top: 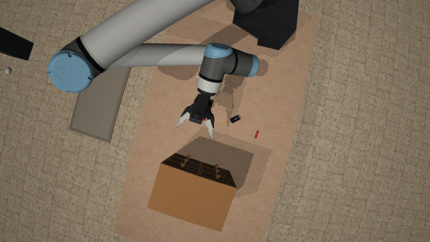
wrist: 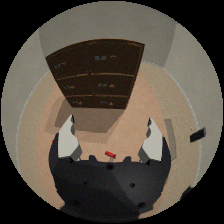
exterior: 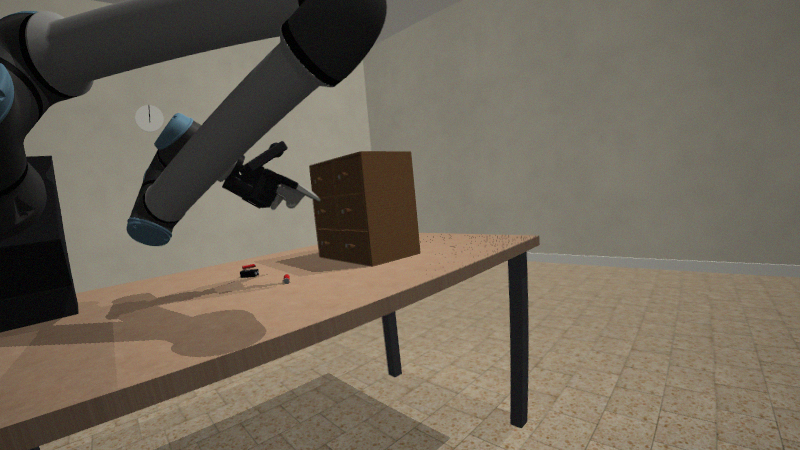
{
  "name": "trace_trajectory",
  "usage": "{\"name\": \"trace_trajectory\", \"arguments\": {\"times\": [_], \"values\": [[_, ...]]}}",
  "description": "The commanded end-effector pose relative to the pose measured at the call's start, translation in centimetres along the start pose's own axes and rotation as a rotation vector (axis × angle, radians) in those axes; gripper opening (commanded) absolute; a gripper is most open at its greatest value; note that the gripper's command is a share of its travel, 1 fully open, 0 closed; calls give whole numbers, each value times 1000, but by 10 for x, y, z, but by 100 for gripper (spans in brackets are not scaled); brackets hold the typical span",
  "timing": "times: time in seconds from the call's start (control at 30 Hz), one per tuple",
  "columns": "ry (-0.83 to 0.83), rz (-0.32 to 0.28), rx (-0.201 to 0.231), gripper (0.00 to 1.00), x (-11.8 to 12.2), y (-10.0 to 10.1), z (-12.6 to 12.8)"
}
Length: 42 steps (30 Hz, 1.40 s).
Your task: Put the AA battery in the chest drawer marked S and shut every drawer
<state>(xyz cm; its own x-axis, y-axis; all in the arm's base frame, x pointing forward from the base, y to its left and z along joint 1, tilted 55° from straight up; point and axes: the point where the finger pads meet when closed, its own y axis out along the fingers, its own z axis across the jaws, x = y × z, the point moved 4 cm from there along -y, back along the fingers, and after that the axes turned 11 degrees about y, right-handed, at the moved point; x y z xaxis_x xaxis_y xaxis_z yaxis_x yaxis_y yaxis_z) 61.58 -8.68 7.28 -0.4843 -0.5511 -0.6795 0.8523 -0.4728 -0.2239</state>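
Two small red cylinders lie on the table [top: 279, 99] [exterior: 346, 285] [wrist: 142, 107]; I cannot tell which is the AA battery. One red cylinder [top: 203, 119] [exterior: 248, 266] [wrist: 110, 154] is partly hidden beneath my claw [top: 195, 132] [exterior: 304, 200] [wrist: 111, 132] from above; the other cylinder [top: 256, 134] [exterior: 286, 278] lies apart, beyond a small black block [top: 235, 119] [exterior: 249, 273]. My claw is released, wide open, before the upright wooden chest [top: 192, 195] [exterior: 391, 207] [wrist: 95, 75], its drawers closed.

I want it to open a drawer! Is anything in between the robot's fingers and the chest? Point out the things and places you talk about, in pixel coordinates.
Nothing I can see blocks the way from the open fingers [top: 210, 128] [exterior: 288, 195] to the chest [top: 192, 195] [exterior: 391, 207] [wrist: 95, 75].
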Motion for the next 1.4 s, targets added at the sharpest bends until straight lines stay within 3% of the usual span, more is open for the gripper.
{"name": "trace_trajectory", "arguments": {"times": [0.0,0.2,0.5,1.03,1.07,1.37], "values": [[2,89,-21,100,6,9,1],[3,155,-34,100,10,16,2],[3,204,-43,100,14,22,2],[2,227,-48,100,15,24,2],[2,227,-48,20,15,24,2],[2,227,-48,20,15,24,2]]}}
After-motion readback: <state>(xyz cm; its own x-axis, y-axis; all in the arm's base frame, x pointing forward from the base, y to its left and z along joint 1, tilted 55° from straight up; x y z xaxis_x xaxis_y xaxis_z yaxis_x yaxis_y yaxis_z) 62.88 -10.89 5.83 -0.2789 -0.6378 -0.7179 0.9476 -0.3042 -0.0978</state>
